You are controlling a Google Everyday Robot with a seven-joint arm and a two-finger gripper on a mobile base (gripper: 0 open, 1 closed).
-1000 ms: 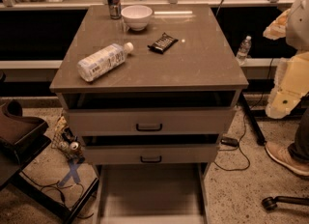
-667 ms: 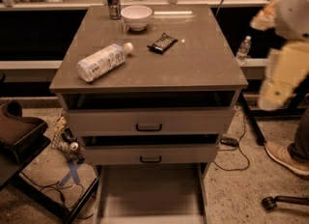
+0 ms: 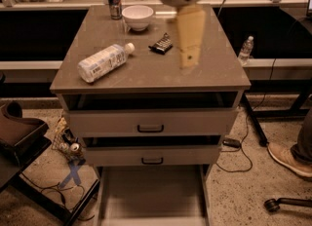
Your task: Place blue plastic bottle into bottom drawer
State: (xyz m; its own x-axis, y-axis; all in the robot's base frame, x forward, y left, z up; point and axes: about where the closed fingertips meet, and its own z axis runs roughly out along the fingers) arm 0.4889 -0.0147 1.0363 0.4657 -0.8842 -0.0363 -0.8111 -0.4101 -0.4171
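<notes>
The blue plastic bottle (image 3: pixel 105 63) lies on its side on the left part of the grey cabinet's top (image 3: pixel 214 74), with its white cap pointing back and to the right. The bottom drawer (image 3: pixel 152 196) is pulled out at the cabinet's foot, and its bare grey floor shows. My arm is a blurred cream shape over the top. Its gripper (image 3: pixel 189 60) hangs above the middle right of the top, to the right of the bottle and well apart from it.
A white bowl (image 3: pixel 138 16) and a blue-silver can (image 3: pixel 114 1) stand at the back of the top. A dark snack packet (image 3: pixel 161 44) lies near the middle. A small clear water bottle (image 3: pixel 245 49) stands at the right. There is a person's shoe (image 3: pixel 287 159), a chair (image 3: pixel 19 135) at the left, and cables on the floor.
My arm has swung from the right side of the cabinet to over the top's middle. The bottle and the drawers have not moved.
</notes>
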